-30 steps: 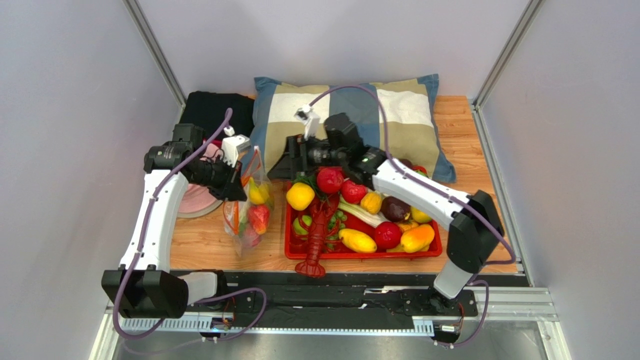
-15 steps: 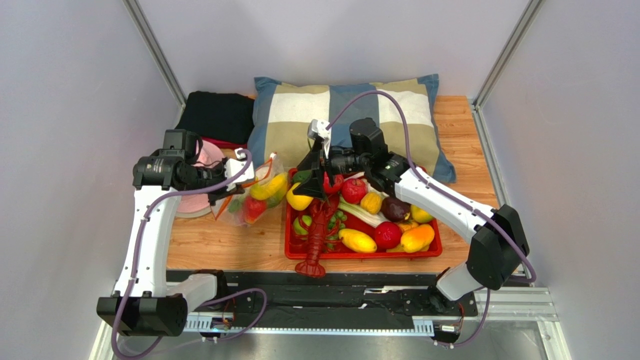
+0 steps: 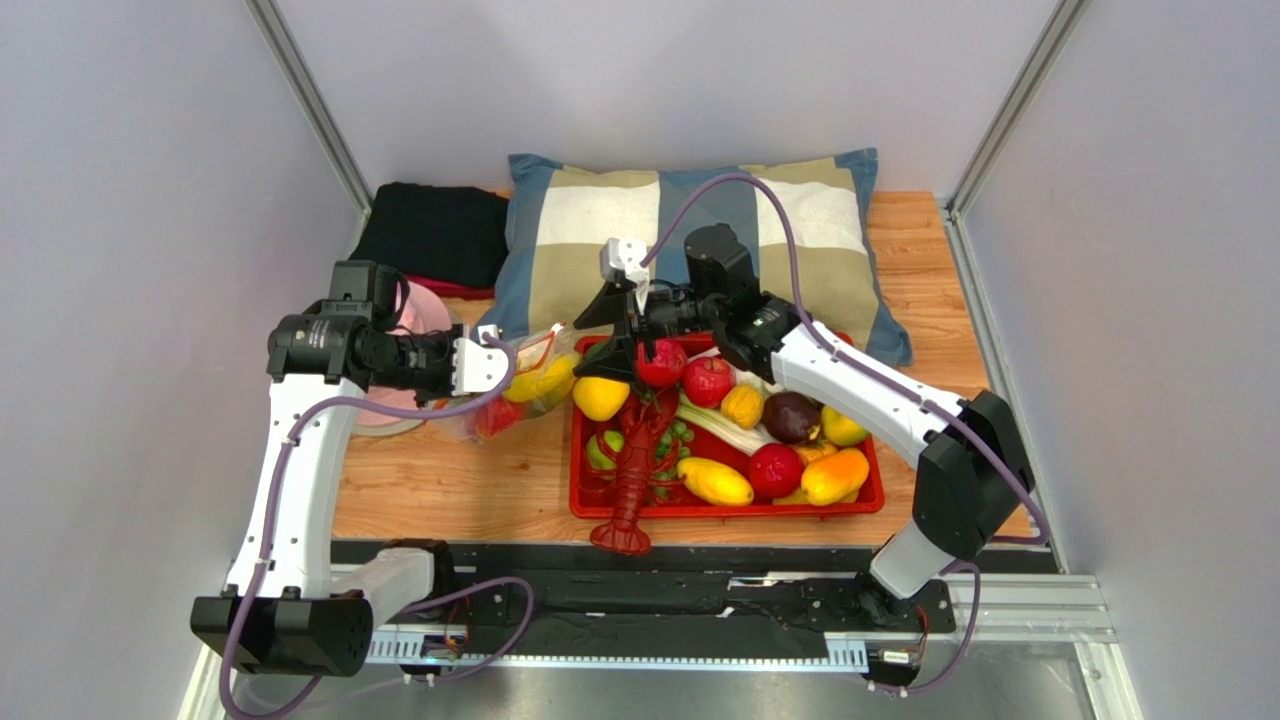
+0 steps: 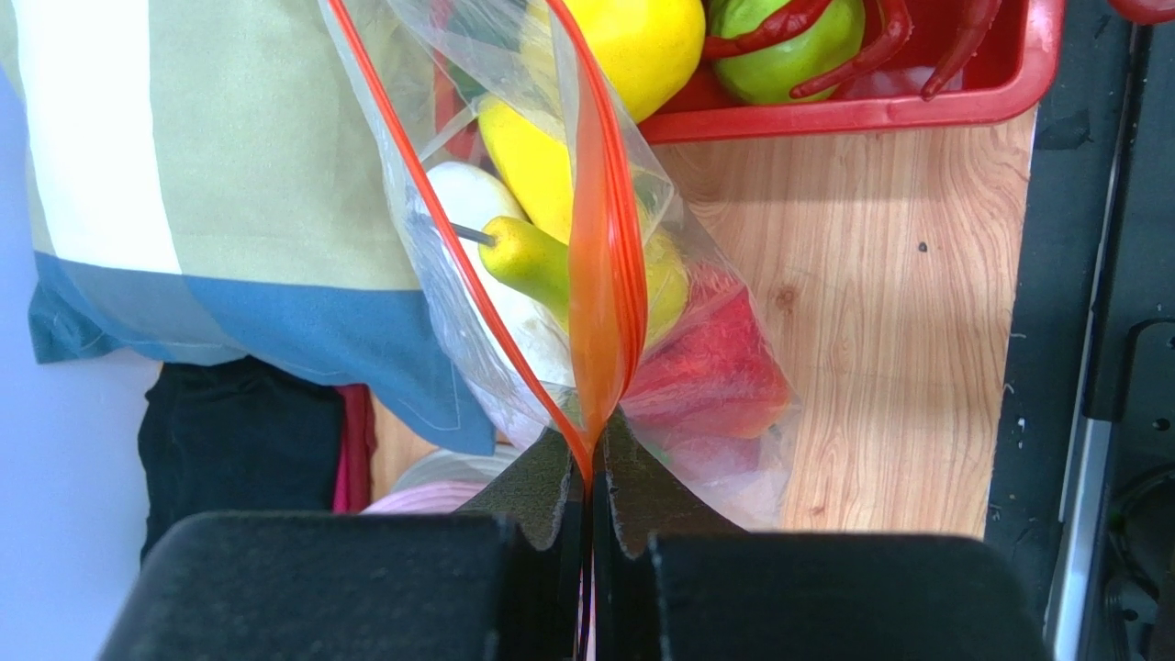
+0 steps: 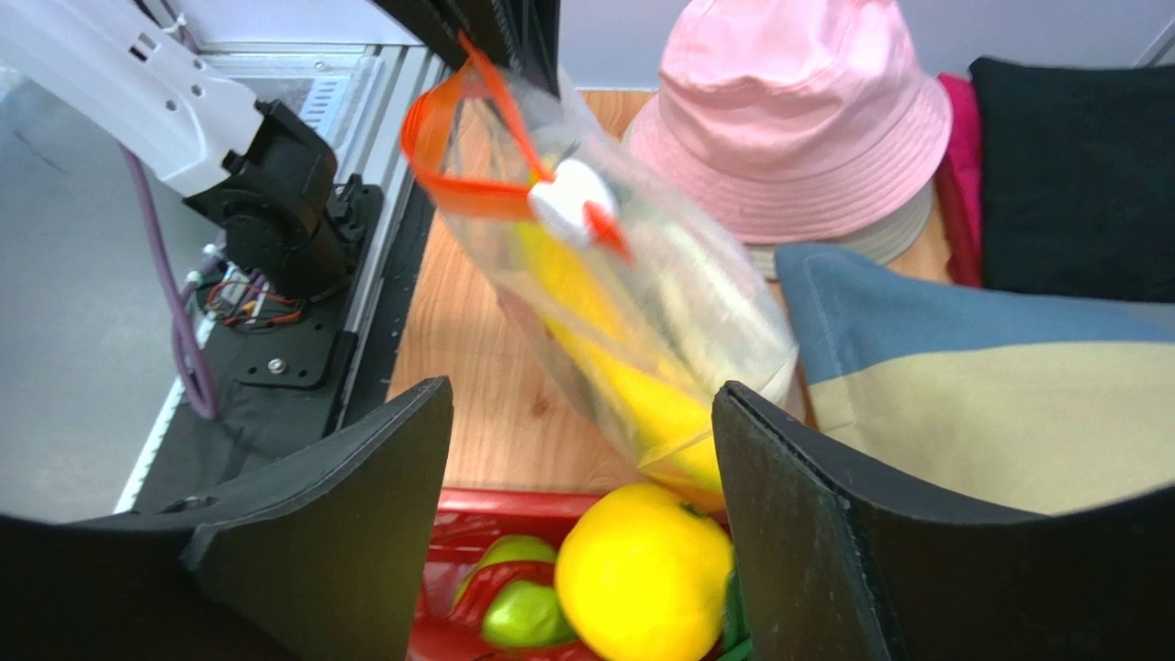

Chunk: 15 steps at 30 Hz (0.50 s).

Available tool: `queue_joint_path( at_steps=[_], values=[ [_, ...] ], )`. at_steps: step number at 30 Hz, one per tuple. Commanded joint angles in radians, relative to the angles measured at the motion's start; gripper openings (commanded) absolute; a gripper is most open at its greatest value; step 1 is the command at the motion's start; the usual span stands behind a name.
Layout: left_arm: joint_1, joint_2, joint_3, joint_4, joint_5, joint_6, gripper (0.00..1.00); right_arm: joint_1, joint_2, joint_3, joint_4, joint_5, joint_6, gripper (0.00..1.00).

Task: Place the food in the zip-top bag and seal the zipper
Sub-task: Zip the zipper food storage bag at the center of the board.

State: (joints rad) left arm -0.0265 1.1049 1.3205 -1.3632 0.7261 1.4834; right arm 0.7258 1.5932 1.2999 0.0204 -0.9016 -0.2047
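Top: zip-top bag (image 3: 508,399), toy food (image 3: 541,375) inside, sits over the counter (image 3: 451,480) just left of the red tray (image 3: 721,510). Left wrist: left fingers (image 4: 541,485) pinched shut on the zipper (image 4: 607,276) end. Right wrist: right fingers (image 5: 828,523) spread wide, empty, above a yellow fruit (image 5: 641,572); bag beyond.

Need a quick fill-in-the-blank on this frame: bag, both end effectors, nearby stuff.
1. The left end effector is ____ on the zipper of the zip-top bag.
2. The right end effector is ____, gripping nothing.
3. The yellow fruit below it lies in the ____ tray.
4. The colour of the hat beyond the bag is ____.

Missing words: shut; open; red; pink
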Motion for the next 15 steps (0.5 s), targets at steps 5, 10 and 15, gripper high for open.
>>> queue_joint_path(
  at_steps=[5, 10, 15],
  values=[
    [-0.006, 0.023, 0.003, -0.315, 0.045, 0.043, 0.0, 0.024, 0.065, 0.122, 0.089, -0.028, -0.051, 0.57],
    [-0.004, 0.042, 0.022, -0.297, 0.045, -0.038, 0.0, 0.038, 0.111, 0.18, 0.038, -0.043, -0.088, 0.19],
    [0.043, 0.032, 0.013, -0.202, 0.067, -0.197, 0.0, 0.041, 0.116, 0.167, 0.03, -0.039, -0.102, 0.0]
  ],
)
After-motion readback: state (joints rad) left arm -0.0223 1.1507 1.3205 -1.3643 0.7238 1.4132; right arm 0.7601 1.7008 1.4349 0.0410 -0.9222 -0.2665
